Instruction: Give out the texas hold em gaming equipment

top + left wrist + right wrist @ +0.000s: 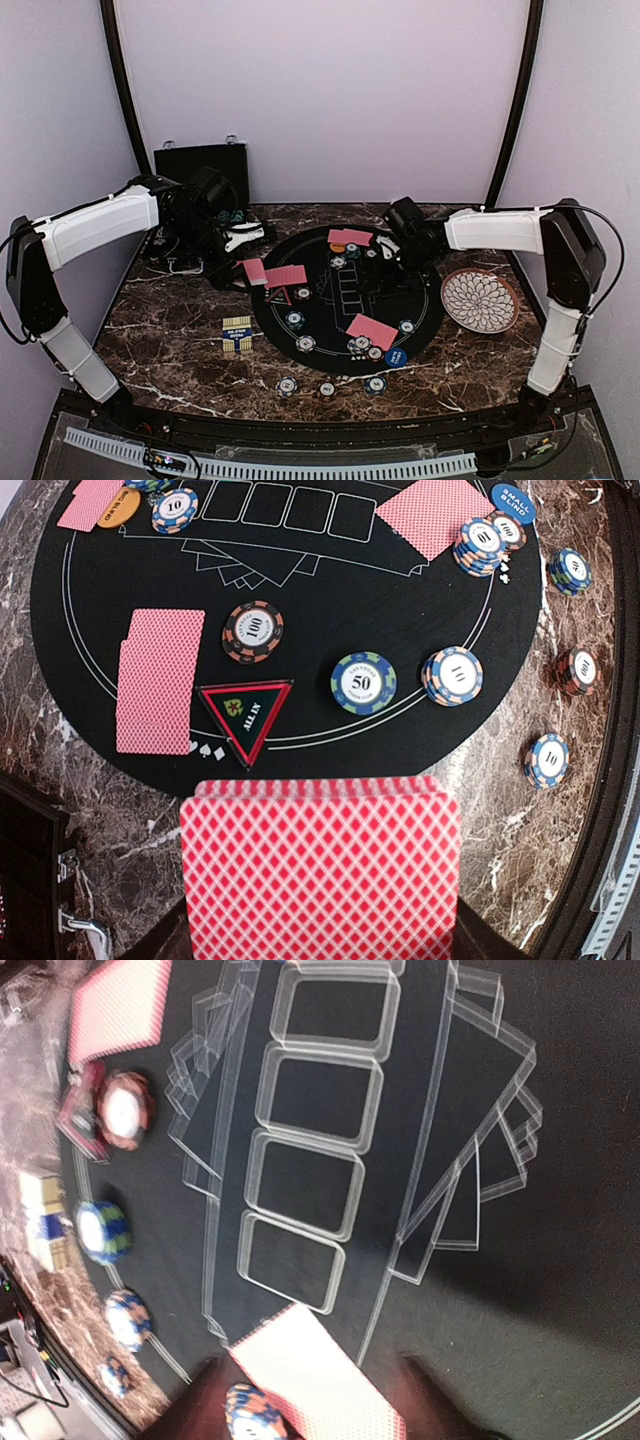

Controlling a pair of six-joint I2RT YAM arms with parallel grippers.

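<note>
I have the left gripper pinching a stack of red-backed playing cards, bottom centre. Above lie a black-and-red triangular "ALL IN" marker, striped round chips marked 100 and 50, and a blue "SMALL BLIND" disc upper right. The right gripper looks spread, though blurred.

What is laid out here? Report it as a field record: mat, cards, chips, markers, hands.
mat: round black poker mat
dealt cards: red-backed cards, three piles on the mat
deck: red-backed deck, gripped by left hand
chips: striped poker chips on mat, three on the marble tabletop
markers: All In triangle, Small Blind disc, orange disc
right hand: over mat's far side, grip unclear
</note>
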